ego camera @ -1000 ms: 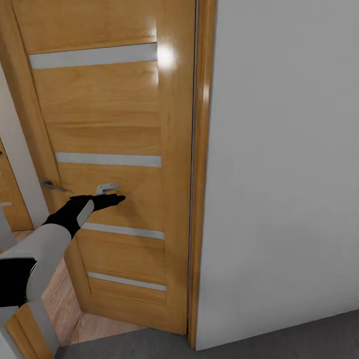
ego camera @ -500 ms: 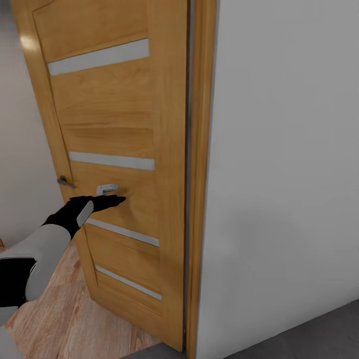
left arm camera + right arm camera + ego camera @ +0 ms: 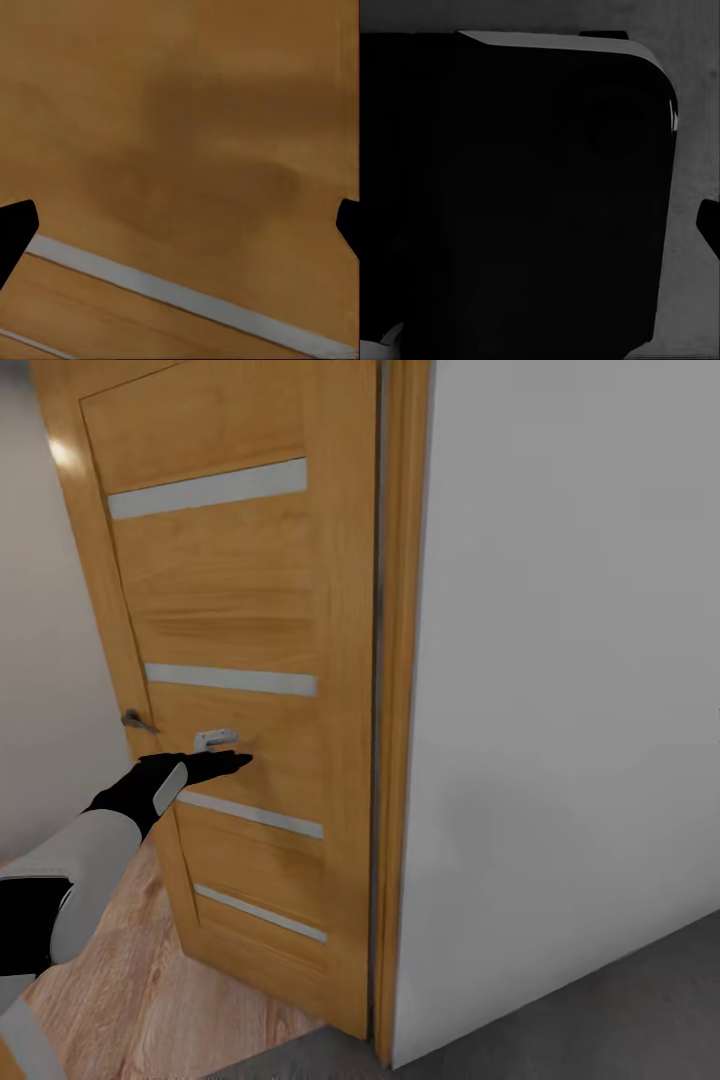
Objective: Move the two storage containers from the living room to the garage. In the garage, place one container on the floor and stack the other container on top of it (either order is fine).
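Reaching out, the left gripper (image 3: 225,763) points at the tall wooden door with pale glass strips (image 3: 240,620), just under its small silver handle (image 3: 215,738). Its jaws are spread wide and hold nothing. Beside the door, dark grey floor (image 3: 600,1010) meets light wood-plank floor (image 3: 130,1000). Whether the right gripper's jaws are apart or together, I cannot tell.

Large dark rounded-corner body (image 3: 525,195), grey surface (image 3: 694,112) beyond its edge

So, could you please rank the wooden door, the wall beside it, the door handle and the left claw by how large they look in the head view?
1. wooden door and wall: alike in spread, so I won't rank them.
2. left claw, though it's nearer the camera.
3. door handle, much smaller.
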Robot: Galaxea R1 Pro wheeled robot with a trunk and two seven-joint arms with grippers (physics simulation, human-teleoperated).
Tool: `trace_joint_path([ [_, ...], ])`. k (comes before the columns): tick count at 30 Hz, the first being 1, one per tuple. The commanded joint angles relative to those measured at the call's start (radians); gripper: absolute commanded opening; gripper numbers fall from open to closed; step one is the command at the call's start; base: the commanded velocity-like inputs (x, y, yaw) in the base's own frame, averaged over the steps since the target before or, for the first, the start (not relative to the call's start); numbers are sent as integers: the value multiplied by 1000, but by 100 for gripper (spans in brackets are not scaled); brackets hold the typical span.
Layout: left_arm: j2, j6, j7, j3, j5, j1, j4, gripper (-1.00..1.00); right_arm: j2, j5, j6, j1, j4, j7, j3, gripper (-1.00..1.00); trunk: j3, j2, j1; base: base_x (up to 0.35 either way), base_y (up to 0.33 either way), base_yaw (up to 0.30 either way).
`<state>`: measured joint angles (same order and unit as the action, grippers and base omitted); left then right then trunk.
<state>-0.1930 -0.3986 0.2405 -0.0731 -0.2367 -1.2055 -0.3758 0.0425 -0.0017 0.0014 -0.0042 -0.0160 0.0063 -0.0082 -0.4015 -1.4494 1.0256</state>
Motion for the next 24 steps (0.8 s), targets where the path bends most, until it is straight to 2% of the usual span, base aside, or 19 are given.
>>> trace_joint_path([
  [1,-2,-5,4,-8,-9,0,-2,100,0,0,0,0,-1,1,-1,100,0,-1,-1,-285,146,-233],
  [5,-2,-5,21,-8,-9,0,-2,100,-1,0,0,0,0,4,-1,100,2,-1,-1,-260,167,-243],
  [9,-2,-5,31,-8,-8,0,-2,100,-1,0,0,0,0,5,-1,100,5,-1,-1,-83,231,-251],
  [14,-3,-6,54,-8,-6,0,-2,100,-1,0,0,0,1,7,-1,100,6,-1,-1,78,262,-156],
  [24,-3,-7,75,-8,-6,0,-2,100,-1,-1,0,0,0,7,-1,100,7,-1,-1,151,269,-32],
])
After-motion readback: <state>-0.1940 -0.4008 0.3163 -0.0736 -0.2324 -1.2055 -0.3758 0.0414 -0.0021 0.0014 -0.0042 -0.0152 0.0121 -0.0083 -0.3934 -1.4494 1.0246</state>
